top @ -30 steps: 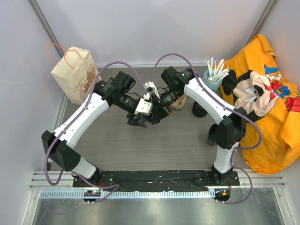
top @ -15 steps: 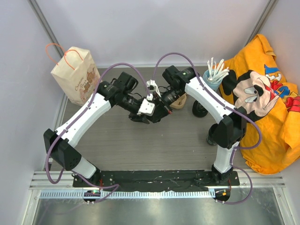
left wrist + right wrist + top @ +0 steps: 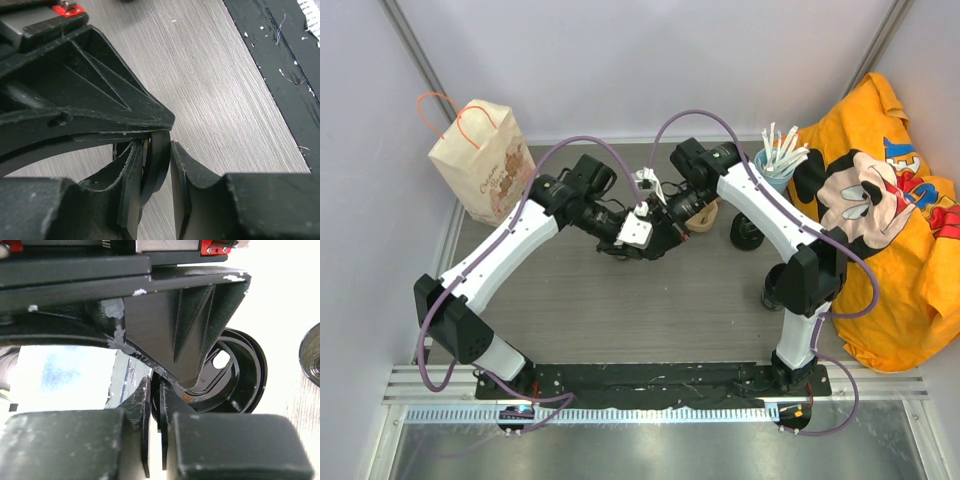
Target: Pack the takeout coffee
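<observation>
The takeout coffee (image 3: 235,375) is a small round black lid with a dark inside and an oval hole in its floor. It is held on edge above the middle of the table, between both arms. My right gripper (image 3: 155,390) is shut on its rim, seen end-on in the right wrist view. In the left wrist view the rim of the coffee (image 3: 159,160) stands between the fingers of my left gripper (image 3: 156,150), which press it from both sides. From above, the left gripper (image 3: 638,240) and right gripper (image 3: 658,233) meet tip to tip and hide the lid.
A tan cardboard carrier (image 3: 700,222) lies just behind the grippers. Two black cups (image 3: 748,235) (image 3: 772,292) stand by the right arm. A paper bag (image 3: 480,158) is at back left, a blue cup of stirrers (image 3: 775,165) and an orange shirt (image 3: 885,200) at right.
The left gripper's jaws have narrowed onto the lid's rim. The right arm has barely moved.
</observation>
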Motion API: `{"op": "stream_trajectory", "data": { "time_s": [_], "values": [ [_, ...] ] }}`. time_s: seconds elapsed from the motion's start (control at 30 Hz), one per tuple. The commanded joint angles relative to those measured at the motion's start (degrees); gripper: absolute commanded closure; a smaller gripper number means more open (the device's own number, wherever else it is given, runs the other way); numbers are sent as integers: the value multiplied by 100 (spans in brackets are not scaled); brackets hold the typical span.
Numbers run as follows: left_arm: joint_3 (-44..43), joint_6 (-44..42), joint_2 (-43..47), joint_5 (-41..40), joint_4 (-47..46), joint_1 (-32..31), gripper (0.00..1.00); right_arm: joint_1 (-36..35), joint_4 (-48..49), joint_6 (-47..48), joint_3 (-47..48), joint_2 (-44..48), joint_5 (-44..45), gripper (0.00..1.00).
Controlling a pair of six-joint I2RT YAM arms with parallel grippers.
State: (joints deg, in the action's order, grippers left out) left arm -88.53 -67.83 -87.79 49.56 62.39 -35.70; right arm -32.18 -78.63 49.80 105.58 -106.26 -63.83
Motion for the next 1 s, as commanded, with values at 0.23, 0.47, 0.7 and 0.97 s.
{"op": "stream_trajectory", "data": {
  "time_s": [0.23,0.47,0.7,0.97],
  "values": [
    [301,481,122,133,116,-60,100,538,-750,38,586,281,-244,55],
    [644,2780,244,203,-1376,63,100,757,-716,153,745,614,325,35],
    [1214,6681,227,712,-4231,923,100,731,1515,-910,-712,2142,2028,21],
    [2542,13415,-466,266,-11060,1891,100,172,3195,-1183,-1960,3181,3208,20]
  ]
}}
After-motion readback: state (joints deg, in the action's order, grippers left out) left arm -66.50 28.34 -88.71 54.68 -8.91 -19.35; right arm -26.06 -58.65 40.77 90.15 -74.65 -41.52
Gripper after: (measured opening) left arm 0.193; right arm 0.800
